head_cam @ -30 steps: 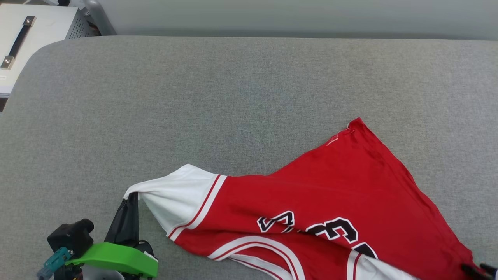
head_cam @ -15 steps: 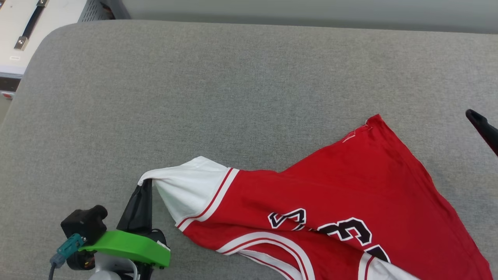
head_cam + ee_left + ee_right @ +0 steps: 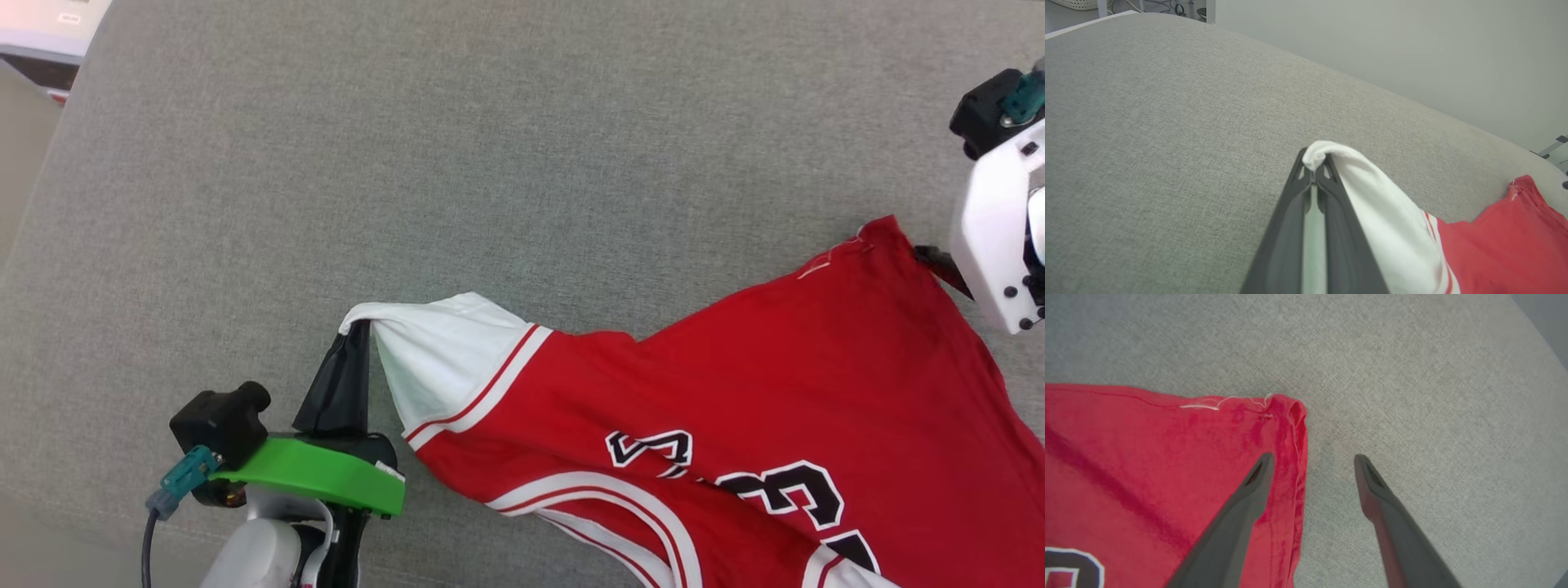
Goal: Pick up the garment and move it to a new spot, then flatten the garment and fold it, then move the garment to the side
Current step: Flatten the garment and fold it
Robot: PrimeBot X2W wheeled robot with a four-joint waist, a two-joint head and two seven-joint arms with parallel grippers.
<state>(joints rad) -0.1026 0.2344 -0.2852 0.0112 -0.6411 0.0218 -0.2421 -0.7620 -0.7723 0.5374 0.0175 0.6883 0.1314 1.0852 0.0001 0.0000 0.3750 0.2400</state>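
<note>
1. The garment (image 3: 735, 384) lies on the grey padded bench (image 3: 490, 163), bunched and skewed. One white sleeve (image 3: 441, 351) is drawn out to the robot's left, and the red body trails off to the right and toward the robot.
2. The left claw (image 3: 1314, 163) is pressed together, pinching the tip of that sleeve. Its fingertips lift the cloth into a small peak.
3. The right claw (image 3: 1312, 457) is spread wide and holds nothing. It straddles the hem corner (image 3: 1290, 412), one finger over red cloth and the other over bare bench.
4. Judged step: spreading the garment flat, with the right claw about to take the hem corner.
5. To do it well, lower the right claw until the finger over the bench slips under the hem edge. Close just beside the corner seam, not on the loose white thread (image 3: 1220, 403).
6. Catch both layers if you can, as a single layer would leave the back bunched.
7. Then draw the two claws apart, low over the bench and gently, because the sleeve grip is thin and could slip.
</note>
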